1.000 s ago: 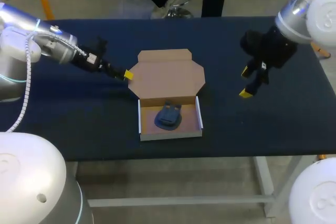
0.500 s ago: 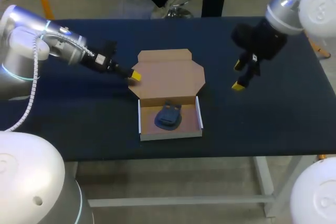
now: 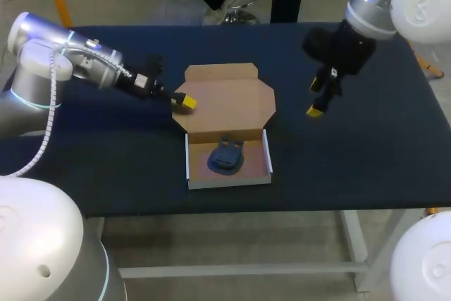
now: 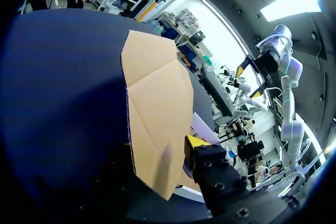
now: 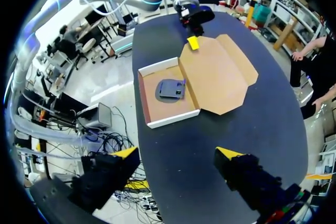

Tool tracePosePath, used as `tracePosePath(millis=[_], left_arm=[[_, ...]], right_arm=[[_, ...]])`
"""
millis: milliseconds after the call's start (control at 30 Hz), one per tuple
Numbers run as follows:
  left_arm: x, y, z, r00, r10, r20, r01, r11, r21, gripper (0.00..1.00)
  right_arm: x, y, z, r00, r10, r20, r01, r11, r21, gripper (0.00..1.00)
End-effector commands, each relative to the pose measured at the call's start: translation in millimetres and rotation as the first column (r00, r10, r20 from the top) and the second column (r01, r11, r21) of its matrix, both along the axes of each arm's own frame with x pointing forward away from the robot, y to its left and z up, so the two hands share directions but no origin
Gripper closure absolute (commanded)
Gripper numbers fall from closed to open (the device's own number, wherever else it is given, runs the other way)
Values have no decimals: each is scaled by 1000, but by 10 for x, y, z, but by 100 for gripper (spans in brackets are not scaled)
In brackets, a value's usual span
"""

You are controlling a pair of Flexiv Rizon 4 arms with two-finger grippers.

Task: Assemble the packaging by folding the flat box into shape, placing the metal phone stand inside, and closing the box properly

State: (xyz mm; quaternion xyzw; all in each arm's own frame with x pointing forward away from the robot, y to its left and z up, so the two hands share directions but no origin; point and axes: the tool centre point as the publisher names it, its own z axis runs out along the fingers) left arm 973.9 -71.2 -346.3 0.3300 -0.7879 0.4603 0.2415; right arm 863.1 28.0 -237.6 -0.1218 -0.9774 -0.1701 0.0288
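A: Looking for the cardboard box [image 3: 229, 181]?

B: Seeing it sitting near the middle of the table [image 3: 106, 167], toward the front edge, folded up into a shallow tray shape with pale walls.

A: And holding the phone stand [image 3: 226, 156]?

B: Yes, cradling it: dark, lying low on the box's floor, roughly central and apart from both side walls.

A: Closing up yet?

B: No. Showing the lid [image 3: 225, 96] lying open and flat behind the walled part, with its angled corners spread out.

A: Checking the left gripper [image 3: 184, 102]?

B: Finding it right at the lid's left corner, over the cardboard edge. Not managing to tell whether open or clamping the cardboard; in the left wrist view, sitting partly behind the brown panel.

A: Turning to the right gripper [image 3: 318, 98]?

B: Hanging above the bare table to the lid's right, well apart from the box, jaws standing wide and gripping nothing. In the right wrist view, looking down on box, phone stand and lid, all lying well ahead of the two spread tips.

A: Noting the surface?

B: Noting a dark navy cloth [image 3: 366, 160] covering the whole table, lying smooth under everything.
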Motion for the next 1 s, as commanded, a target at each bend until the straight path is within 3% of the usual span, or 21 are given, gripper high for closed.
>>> tracePosePath(millis=[33,433,1000], left_arm=[[-10,6,-17,1000,0,15,0,1000,-25,56],[-91,-46,62,997,4,81,3,997,-81,71],[-165,-92,156,986,20,168,5,989,-149,76]], right_arm=[[13,20,22,1000,5,-6,-5,1000,-8,0],[-33,36,17,1000,3,1,-3,1000,-10,0],[-122,38,55,1000,0,8,0,1000,-15,0]])
